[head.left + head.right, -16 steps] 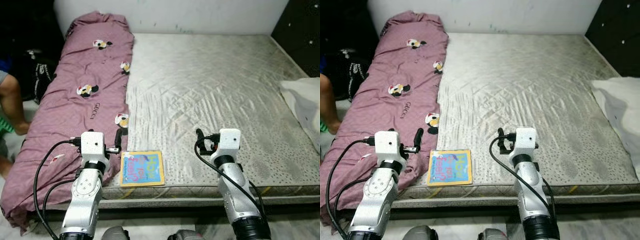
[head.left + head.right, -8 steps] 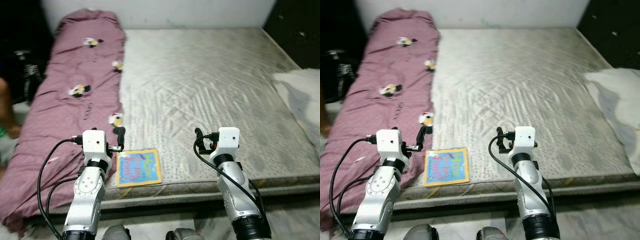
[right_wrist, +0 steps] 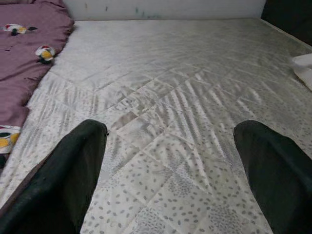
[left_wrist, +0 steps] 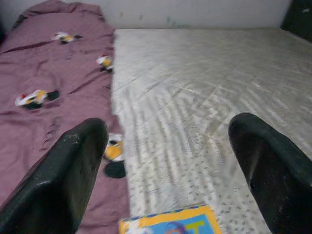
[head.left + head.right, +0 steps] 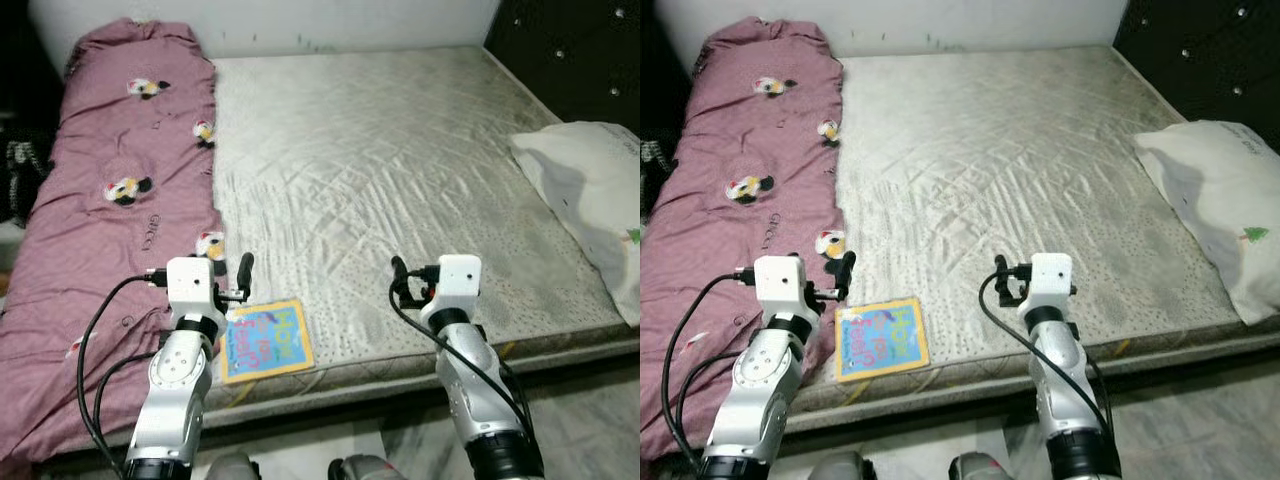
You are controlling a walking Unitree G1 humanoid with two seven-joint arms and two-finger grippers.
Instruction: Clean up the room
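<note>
A bare quilted mattress point(image 5: 400, 180) carries a colourful picture book point(image 5: 263, 340) flat at its near edge, just beside the mauve cartoon-print blanket point(image 5: 110, 200). The left gripper point(image 4: 170, 161) hovers above the book, fingers wide apart. The right gripper point(image 3: 170, 165) hangs over bare mattress, likewise spread. A white pillow point(image 5: 1210, 210) lies on the mattress's right side.

We count one bare mattress point(image 5: 400, 170), one purple blanket point(image 5: 110, 200) with cartoon prints, one picture book point(image 5: 263, 340) just ahead of our left tool point(image 5: 243, 280), and one white pillow point(image 5: 590, 190).
</note>
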